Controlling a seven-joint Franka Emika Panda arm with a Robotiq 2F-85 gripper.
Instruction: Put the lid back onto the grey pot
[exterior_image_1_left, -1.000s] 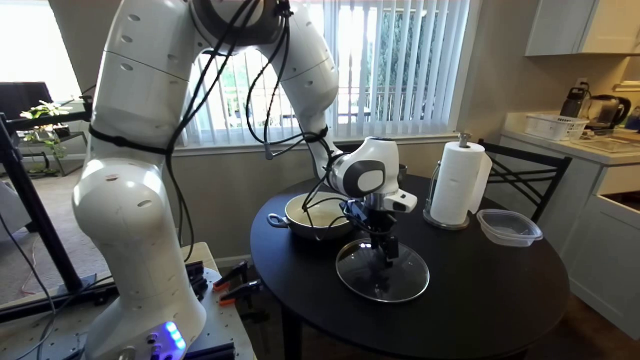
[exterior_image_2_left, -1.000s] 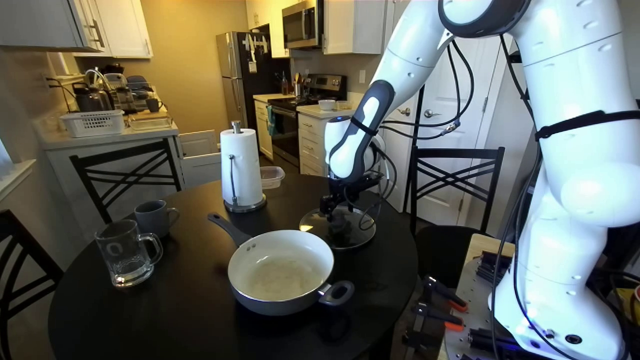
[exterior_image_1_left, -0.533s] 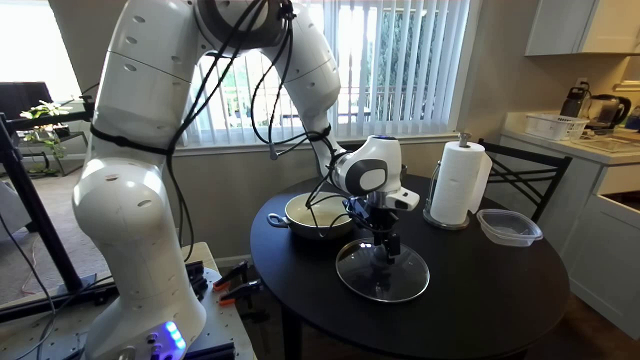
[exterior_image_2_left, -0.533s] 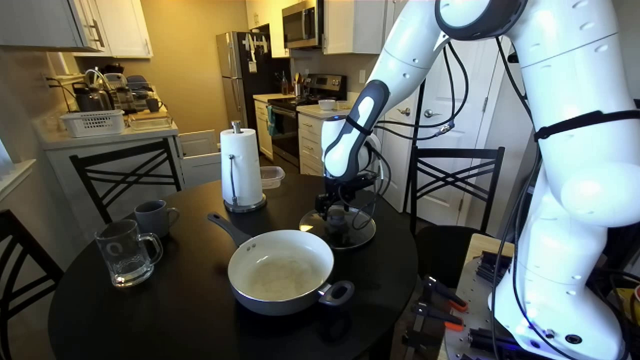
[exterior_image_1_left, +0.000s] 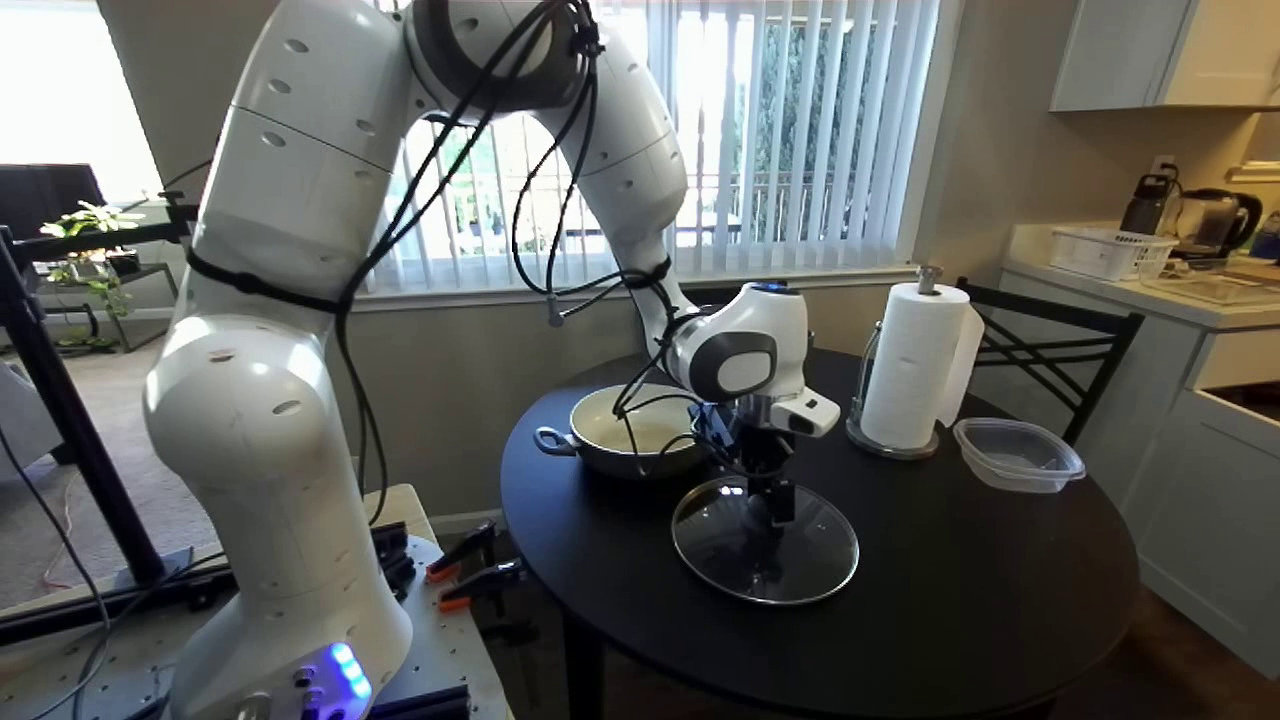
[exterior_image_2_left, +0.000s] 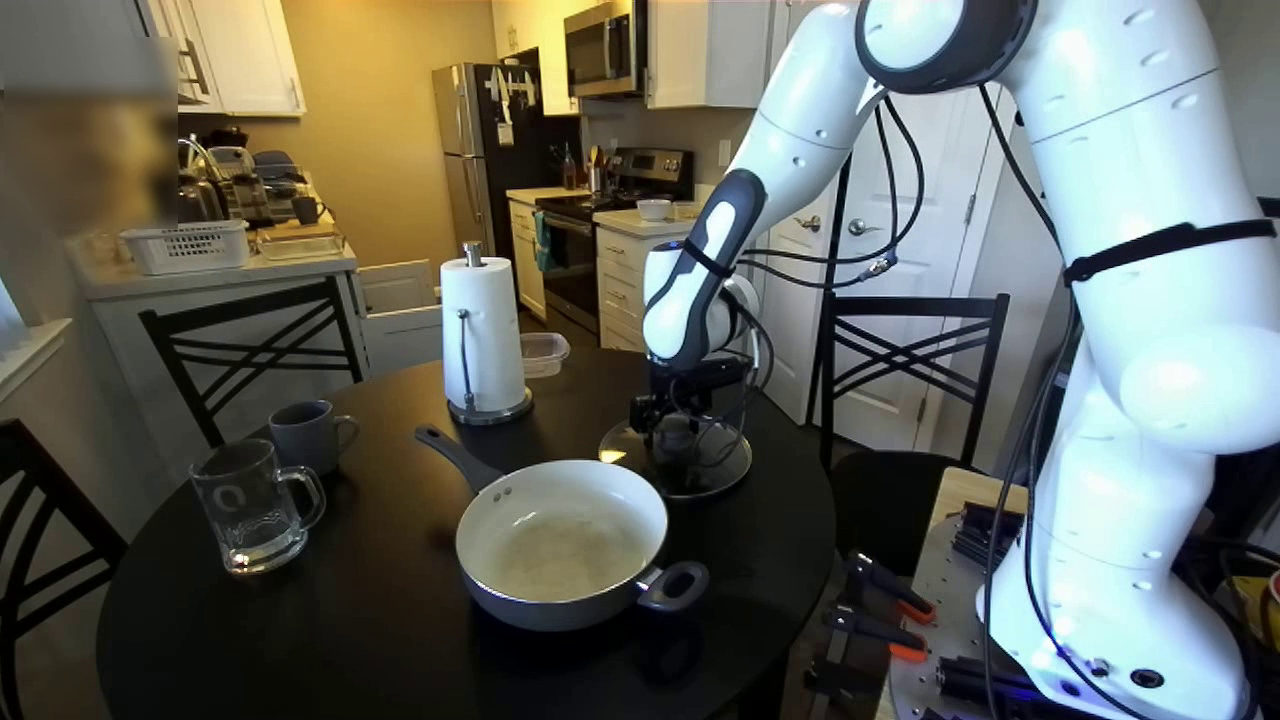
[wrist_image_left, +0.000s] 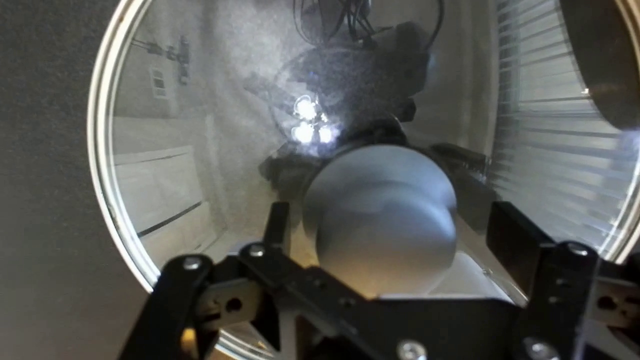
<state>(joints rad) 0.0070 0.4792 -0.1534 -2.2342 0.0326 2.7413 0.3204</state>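
The glass lid (exterior_image_1_left: 745, 575) with its metal rim lies flat on the dark table, also in an exterior view (exterior_image_2_left: 700, 482). In the wrist view the lid (wrist_image_left: 225, 115) fills most of the picture, with its rounded grey knob (wrist_image_left: 385, 235) in the middle. My gripper (wrist_image_left: 391, 220) is open, one finger on each side of the knob with gaps on both sides. In both exterior views the gripper (exterior_image_1_left: 776, 505) (exterior_image_2_left: 655, 425) is low over the lid's centre. The grey pot (exterior_image_2_left: 560, 605) stands uncovered beside the lid, cream inside; it also shows partly behind the arm (exterior_image_1_left: 625, 462).
A paper towel roll (exterior_image_2_left: 483, 340) stands on the table (exterior_image_2_left: 380, 640) near the clear plastic container (exterior_image_1_left: 1018, 460). A glass mug (exterior_image_2_left: 250, 510) and a grey mug (exterior_image_2_left: 305, 435) stand beyond the pot. The pot's long handle (exterior_image_2_left: 455, 455) points between the towel roll and the grey mug.
The gripper has shifted slightly away from the arm's base and come down a little around the knob. The fingers stay open. The lid and pot have not moved.
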